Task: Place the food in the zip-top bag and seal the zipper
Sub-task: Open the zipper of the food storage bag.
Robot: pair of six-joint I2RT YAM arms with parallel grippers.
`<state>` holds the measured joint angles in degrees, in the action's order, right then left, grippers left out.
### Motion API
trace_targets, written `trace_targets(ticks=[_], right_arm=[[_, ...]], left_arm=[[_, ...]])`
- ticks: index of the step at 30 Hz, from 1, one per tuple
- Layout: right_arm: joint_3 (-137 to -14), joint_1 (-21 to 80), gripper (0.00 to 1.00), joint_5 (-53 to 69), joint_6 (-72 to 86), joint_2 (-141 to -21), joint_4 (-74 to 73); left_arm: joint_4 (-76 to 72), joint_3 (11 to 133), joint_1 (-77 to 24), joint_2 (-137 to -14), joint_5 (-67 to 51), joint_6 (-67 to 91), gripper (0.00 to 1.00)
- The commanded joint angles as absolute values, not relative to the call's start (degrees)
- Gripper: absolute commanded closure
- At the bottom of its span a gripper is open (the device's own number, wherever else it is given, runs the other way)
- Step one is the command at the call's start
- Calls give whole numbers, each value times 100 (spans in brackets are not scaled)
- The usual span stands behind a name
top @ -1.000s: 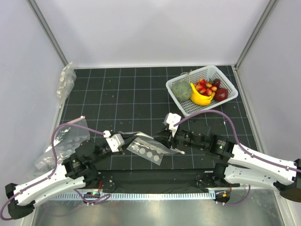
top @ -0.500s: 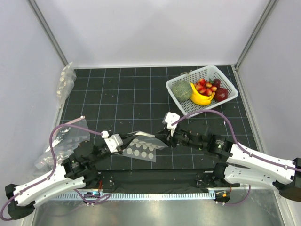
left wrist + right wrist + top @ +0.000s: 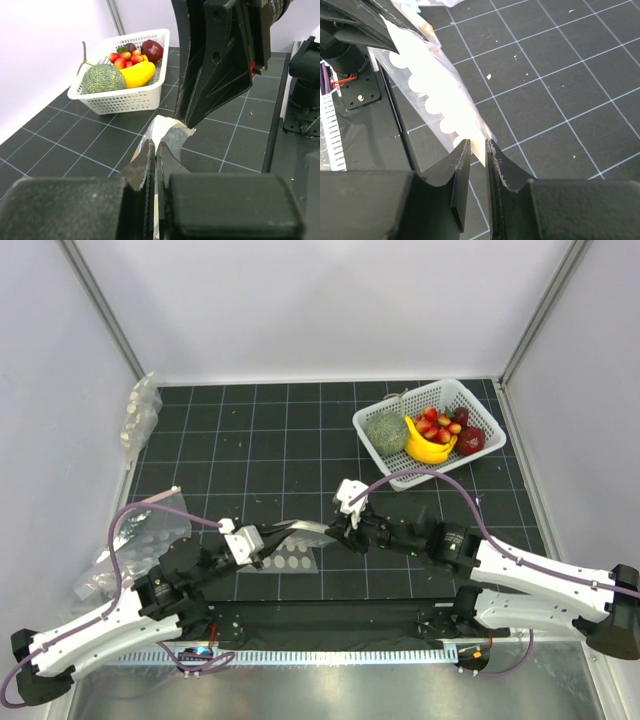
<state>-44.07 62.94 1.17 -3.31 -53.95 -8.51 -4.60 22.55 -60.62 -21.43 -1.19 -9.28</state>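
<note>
The zip-top bag (image 3: 292,558), clear with white dots, hangs off the mat between my two grippers. My left gripper (image 3: 263,543) is shut on its left end; in the left wrist view the jaws (image 3: 156,147) pinch the film (image 3: 170,131). My right gripper (image 3: 335,530) grips the right corner. In the right wrist view its jaws (image 3: 478,142) stand at a narrow gap, and the bag (image 3: 420,80) fills that gap at the tips. I cannot make out the zipper. The food (image 3: 438,425), small red fruits, lies in the white basket (image 3: 450,462), also seen in the left wrist view (image 3: 125,56).
The basket (image 3: 120,100) also holds a yellow banana (image 3: 428,448), a round green vegetable (image 3: 385,430) and a dark red fruit (image 3: 470,440). Loose clear bags lie at the left (image 3: 135,540) and against the far-left wall (image 3: 140,410). Purple cables arch over both arms.
The bag was already raised off the mat; now it is more bunched between the grippers. My right gripper has moved left toward the left one and narrowed its jaws onto the bag's corner.
</note>
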Motion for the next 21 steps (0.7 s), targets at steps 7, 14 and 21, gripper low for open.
trace_targets(ticks=[7, 14, 21], right_arm=[[-4641, 6539, 75, -202, -457, -5397, -607], [-4526, 6636, 71, -238, -518, -5186, -457], [-4316, 6636, 54, 624, -615, -4817, -290]], left_arm=[[-748, 2487, -6047, -2715, -518, -923, 100], [-686, 2531, -6047, -2804, -492, -914, 100], [-659, 2453, -6047, -2541, -238, -949, 100]])
